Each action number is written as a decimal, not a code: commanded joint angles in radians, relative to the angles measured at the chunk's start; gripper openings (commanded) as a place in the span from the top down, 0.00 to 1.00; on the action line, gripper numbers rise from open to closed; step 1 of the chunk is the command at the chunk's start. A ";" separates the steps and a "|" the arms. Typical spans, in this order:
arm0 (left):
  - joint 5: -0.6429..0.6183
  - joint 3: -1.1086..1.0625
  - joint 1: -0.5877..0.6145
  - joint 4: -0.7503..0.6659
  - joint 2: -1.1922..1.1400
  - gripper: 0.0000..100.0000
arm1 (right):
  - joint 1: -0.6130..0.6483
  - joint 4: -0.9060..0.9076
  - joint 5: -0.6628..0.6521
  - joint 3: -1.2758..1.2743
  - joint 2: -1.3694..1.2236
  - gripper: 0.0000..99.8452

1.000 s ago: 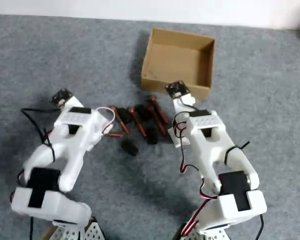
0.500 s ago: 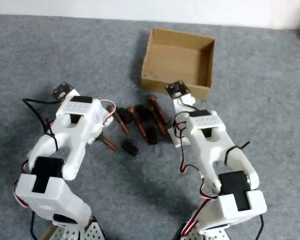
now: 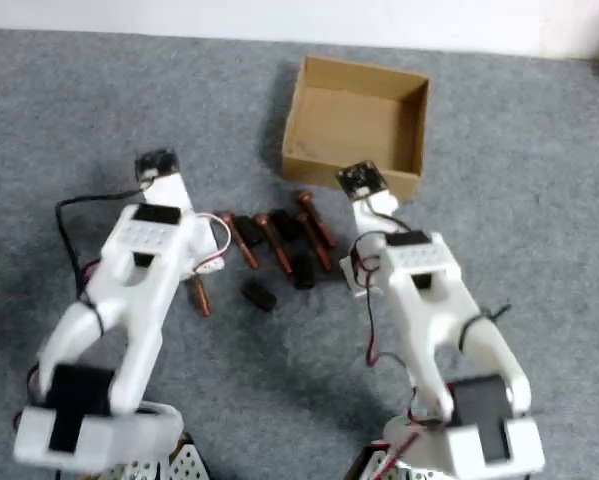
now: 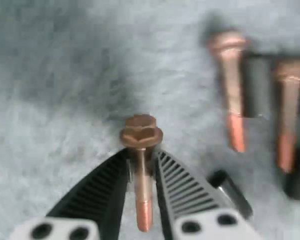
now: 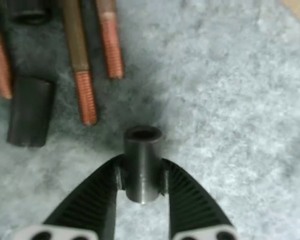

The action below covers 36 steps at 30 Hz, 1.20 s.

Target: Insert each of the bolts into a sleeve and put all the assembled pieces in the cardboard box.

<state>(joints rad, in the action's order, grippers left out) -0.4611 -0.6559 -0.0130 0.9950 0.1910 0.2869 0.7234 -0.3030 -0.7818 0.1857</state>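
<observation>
The copper-coloured hex-head bolt (image 4: 141, 132) is sitting clamped by its shank between the ribbed black fingers of the left gripper (image 4: 141, 154), showing left of centre in the high view over the grey felt-like table (image 3: 79, 100). The short black cylindrical sleeve (image 5: 142, 160) is being squeezed by the right gripper (image 5: 141, 167), open end pointing away from the wrist. Between the arms, loose copper bolts (image 3: 247, 243) and black sleeves (image 3: 258, 295) are lying clustered mid-frame, with the open brown cardboard box (image 3: 349, 170) standing near them in the upper middle.
</observation>
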 commanded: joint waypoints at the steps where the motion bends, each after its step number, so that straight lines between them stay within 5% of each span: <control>1: 0.101 0.001 -0.025 0.002 0.237 1.00 | 0.010 -0.104 0.008 -0.124 0.202 1.00; 6: 0.114 0.008 -0.111 -0.015 0.504 1.00 | 0.013 -0.209 0.008 -0.308 0.466 1.00; 14: 0.155 -0.082 -0.245 -0.422 0.671 1.00 | 0.137 -0.363 0.012 -0.536 0.851 1.00; 21: -0.064 -0.217 -0.242 -0.727 0.676 1.00 | 0.268 -0.483 0.012 -0.653 1.148 1.00; 31: -0.114 -0.282 -0.286 -0.710 0.800 1.00 | 0.288 -0.506 0.014 -0.900 1.577 1.00; 36: 0.043 -0.429 -0.394 -0.704 1.026 1.00 | 0.286 -0.506 0.012 -1.006 1.643 1.00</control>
<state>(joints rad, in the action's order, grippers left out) -0.5010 -1.0411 -0.3414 0.2969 1.0917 0.5662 0.2447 -0.3000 -1.6747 1.8044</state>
